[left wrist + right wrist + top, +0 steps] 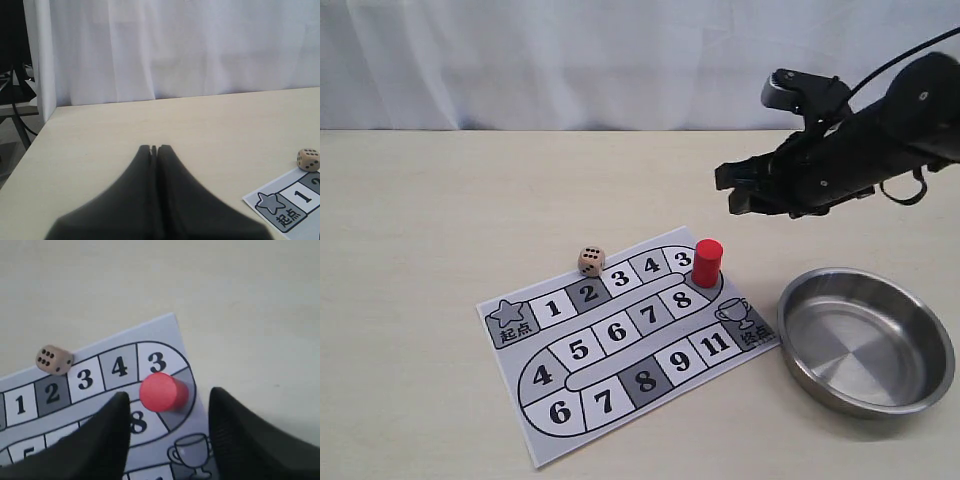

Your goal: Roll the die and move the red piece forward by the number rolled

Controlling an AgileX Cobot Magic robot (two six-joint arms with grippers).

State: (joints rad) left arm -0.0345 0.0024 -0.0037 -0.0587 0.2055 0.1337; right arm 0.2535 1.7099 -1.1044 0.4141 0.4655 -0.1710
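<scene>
The red piece (707,262) (163,392) stands upright on the grey square at the bend of the board's track, between the 3 and the 8. Just off the board's far edge, by square 2, lies the die (591,261) (308,159) (54,360), six pips showing on its top face in the right wrist view. My right gripper (738,192) (167,397) hangs open in the air above and to the right of the red piece, holding nothing. The left gripper (154,148) is shut and empty over bare table, out of the exterior view.
The printed game board (620,340) lies tilted on the beige table. A steel bowl (866,340) sits empty to its right, under the right arm. A white curtain closes off the back.
</scene>
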